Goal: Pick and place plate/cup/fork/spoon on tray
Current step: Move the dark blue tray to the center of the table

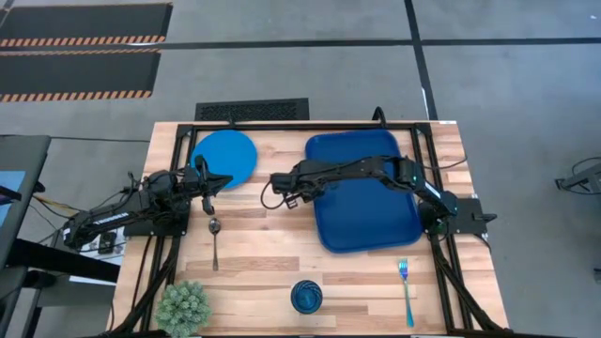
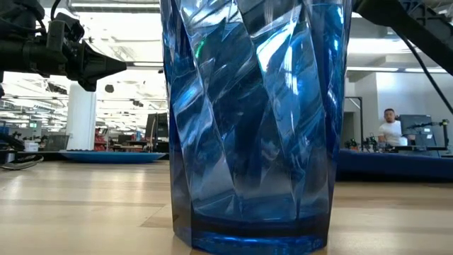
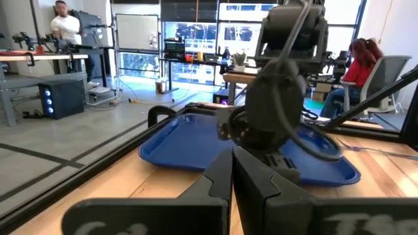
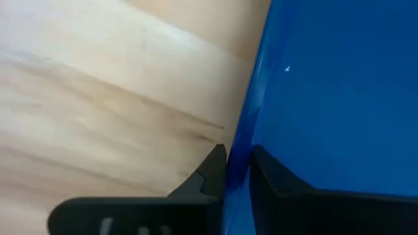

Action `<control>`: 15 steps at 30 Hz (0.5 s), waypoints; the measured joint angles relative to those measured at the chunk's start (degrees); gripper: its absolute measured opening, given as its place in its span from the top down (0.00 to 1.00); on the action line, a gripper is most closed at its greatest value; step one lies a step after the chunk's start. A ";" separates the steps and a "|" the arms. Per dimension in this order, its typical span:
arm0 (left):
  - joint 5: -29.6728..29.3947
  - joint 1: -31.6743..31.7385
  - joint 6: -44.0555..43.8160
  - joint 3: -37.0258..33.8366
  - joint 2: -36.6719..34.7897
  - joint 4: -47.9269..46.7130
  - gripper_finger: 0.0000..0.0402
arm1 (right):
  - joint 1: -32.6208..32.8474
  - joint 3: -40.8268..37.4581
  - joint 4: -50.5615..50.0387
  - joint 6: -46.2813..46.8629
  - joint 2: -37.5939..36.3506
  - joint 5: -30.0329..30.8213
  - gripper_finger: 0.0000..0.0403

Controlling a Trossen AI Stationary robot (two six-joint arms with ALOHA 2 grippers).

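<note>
The dark blue tray (image 1: 366, 192) lies on the table's right half. My right gripper (image 1: 299, 191) reaches across it and grips its left rim. The bright blue plate (image 1: 225, 157) lies flat at the far left. My left gripper (image 1: 211, 191) is shut and empty, between the plate and the silvery spoon (image 1: 214, 242), which lies flat nearer the front. The dark blue cup (image 1: 306, 297) stands upright at the near edge and fills the low view (image 2: 248, 120). The teal fork (image 1: 406, 289) lies at the near right. My right gripper pinches the tray's left rim (image 4: 240, 153) between its two fingers, one finger (image 4: 210, 175) over the wood outside and one (image 4: 277, 179) over the tray's floor. The fingers come from above. From the left wrist view (image 3: 196, 140) the tray seems to lie on the table.
A small green plant (image 1: 183, 307) stands at the near left corner. A black frame runs along the table's far and side edges (image 1: 310, 124). Bare wood shows between plate, spoon, cup and tray. People sit in the room beyond the table (image 2: 388, 127).
</note>
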 joint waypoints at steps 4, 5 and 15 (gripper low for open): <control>0.00 -0.01 -0.01 0.00 0.02 0.00 1.00 | 1.06 3.15 -3.55 -0.41 0.00 1.40 0.89; 0.00 -0.01 -0.01 0.00 0.00 0.00 1.00 | 1.32 3.88 -4.49 -0.48 0.00 1.69 0.89; 0.00 0.01 0.00 0.00 0.00 0.00 1.00 | 2.95 13.07 -14.10 -5.21 0.00 4.55 0.89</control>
